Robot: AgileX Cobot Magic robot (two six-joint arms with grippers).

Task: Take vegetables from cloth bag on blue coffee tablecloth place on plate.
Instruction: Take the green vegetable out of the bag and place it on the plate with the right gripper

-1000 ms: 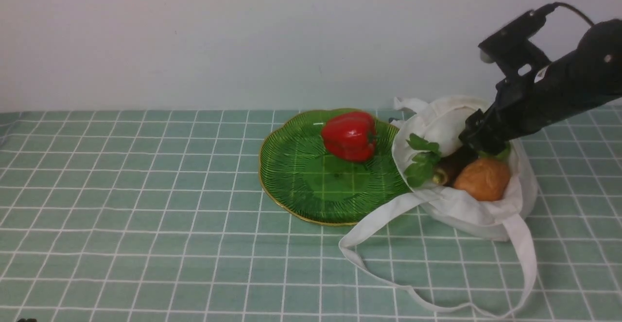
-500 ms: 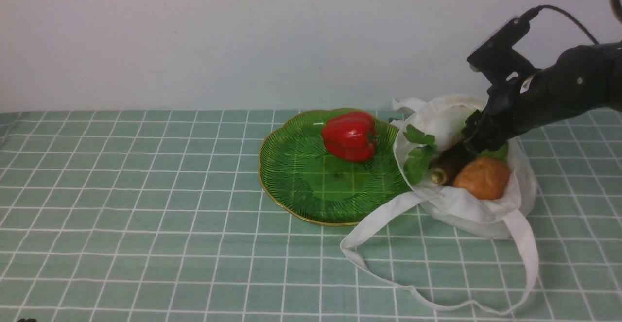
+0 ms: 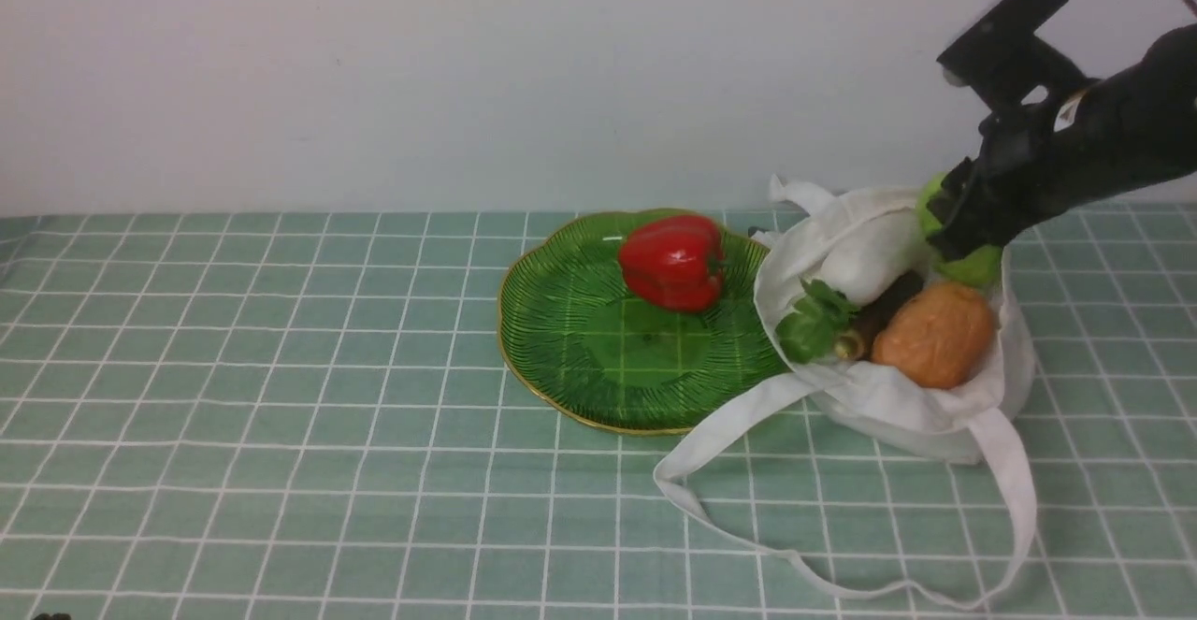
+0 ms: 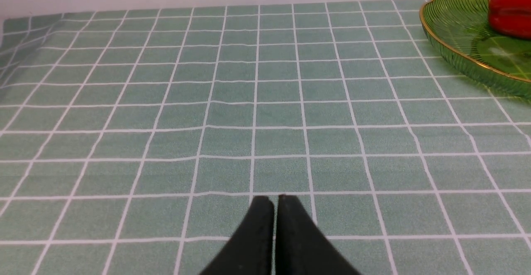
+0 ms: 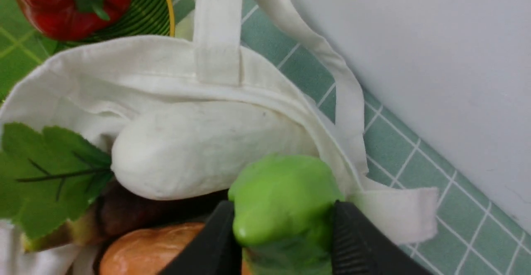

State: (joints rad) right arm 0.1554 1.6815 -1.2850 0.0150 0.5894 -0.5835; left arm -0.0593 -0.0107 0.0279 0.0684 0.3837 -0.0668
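Two grippers: the right gripper (image 5: 281, 210) is pinching the green pepper between its jaws; the left gripper (image 4: 274, 202) is pointing out over the tablecloth (image 3: 281, 367), jaws pressed together
Green pepper: is hanging at the far right rim of the bag (image 3: 898, 410)
Bag: is lying just beside the plate (image 3: 561, 339); is holding the radish (image 3: 865, 251), the leafy root (image 3: 884, 307) and the potato (image 3: 935, 335)
Plate: is carrying a red pepper (image 3: 673, 260)

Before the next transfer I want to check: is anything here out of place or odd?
Nothing is spilled or damaged. One oddity: the cloth bag overlaps the plate at its right rim, and a strap seems to lie across that edge.
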